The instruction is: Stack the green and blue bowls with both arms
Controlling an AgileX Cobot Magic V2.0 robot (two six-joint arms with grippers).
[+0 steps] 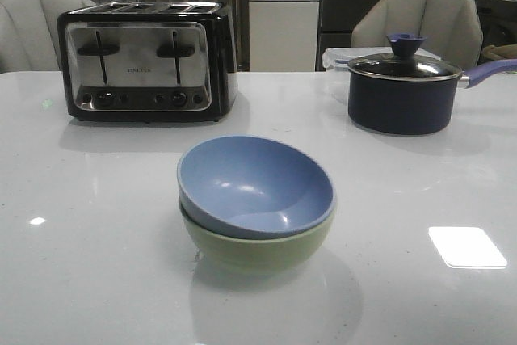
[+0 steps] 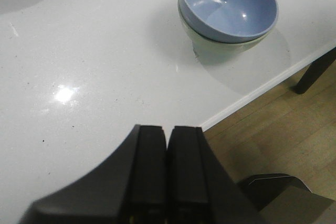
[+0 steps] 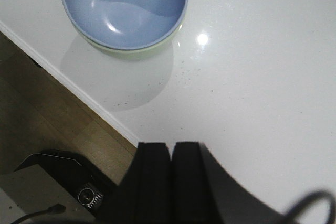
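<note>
The dusty blue bowl (image 1: pixel 254 185) sits nested inside the pale green bowl (image 1: pixel 258 248) at the middle of the white table, tilted a little to one side. Both show in the left wrist view, blue bowl (image 2: pixel 228 4) over green bowl (image 2: pixel 223 48), and in the right wrist view, blue bowl (image 3: pixel 124 6) over green bowl (image 3: pixel 128 52). My left gripper (image 2: pixel 167 129) is shut and empty, well back from the bowls near the table's front edge. My right gripper (image 3: pixel 171 145) is shut and empty, also back by the front edge. Neither arm shows in the front view.
A chrome and black toaster (image 1: pixel 145 62) stands at the back left. A dark navy lidded saucepan (image 1: pixel 401 90) with a purple handle stands at the back right. The table's front edge (image 2: pixel 262 90) runs close to the bowls, with wooden floor beyond.
</note>
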